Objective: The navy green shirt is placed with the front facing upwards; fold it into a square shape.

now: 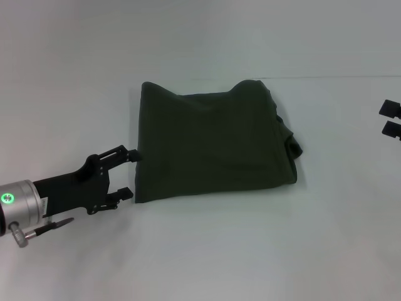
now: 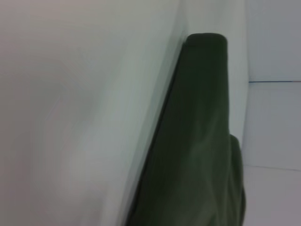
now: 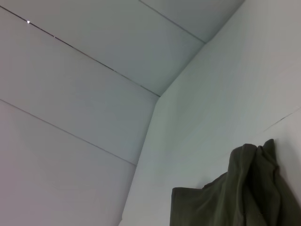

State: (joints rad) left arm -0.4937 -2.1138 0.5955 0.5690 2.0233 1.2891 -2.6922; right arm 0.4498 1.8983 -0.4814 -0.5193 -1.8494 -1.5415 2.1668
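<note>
I see the navy green shirt (image 1: 216, 141) folded roughly square on the table (image 1: 250, 251); my left gripper (image 1: 128, 174) sits spread open beside its edge, holding nothing; right gripper (image 1: 390, 119) parked far right, its fingers open

You have the navy green shirt (image 1: 213, 141) lying folded into a rough rectangle in the middle of the white table, plain dark olive side up, no lettering showing. Its left edge is straight; the right edge is bunched and lumpy, and the far edge dips between two raised corners.
</note>
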